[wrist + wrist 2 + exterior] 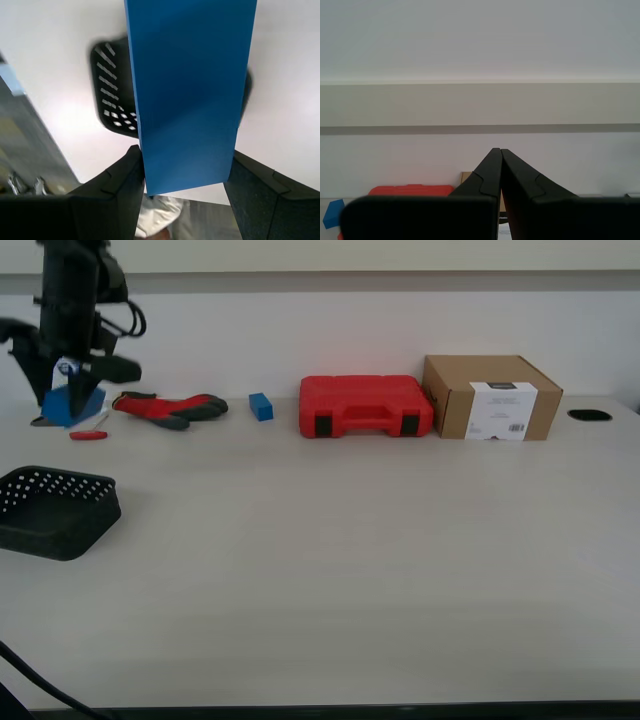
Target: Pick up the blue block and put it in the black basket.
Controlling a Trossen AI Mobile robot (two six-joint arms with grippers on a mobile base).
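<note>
Above table (350, 570): raised gripper (68, 390) clamping blue block (72, 405)

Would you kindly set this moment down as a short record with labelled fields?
held item: blue block, clamped in my first hand
first hand position: raised above the table, toward the exterior view's far left
black basket: on the table at the exterior view's left, nothing seen inside
second hand: shut, holding nothing, facing the wall
other items: small blue block, red case, cardboard box, red glove
task stage: block lifted, not yet in basket
</note>
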